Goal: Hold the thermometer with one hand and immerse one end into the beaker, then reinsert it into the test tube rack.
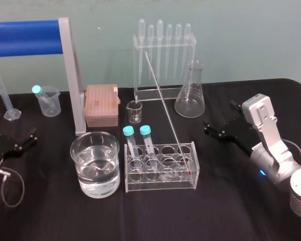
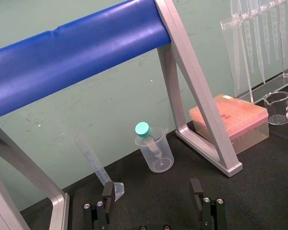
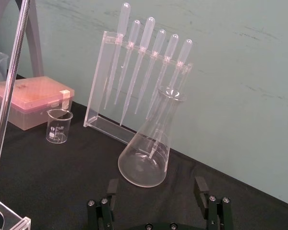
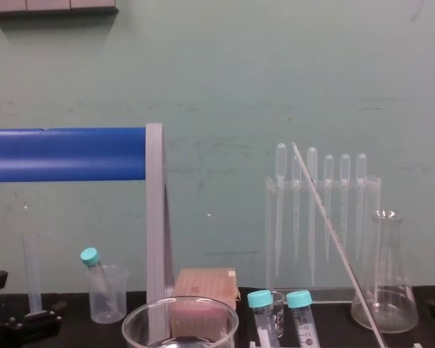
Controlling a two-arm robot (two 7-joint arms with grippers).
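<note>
Nearest the robot, the beaker, part-filled with clear liquid, stood just left of the test tube rack. The thermometer was seated at the rack's right end, red tip down, leaning back and to the left. Farther out and well to either side, the left gripper and the right gripper sat low over the black table, each with its fingers spread wide and nothing held, while the conical flask and pipette stand stood at the rear.
</note>
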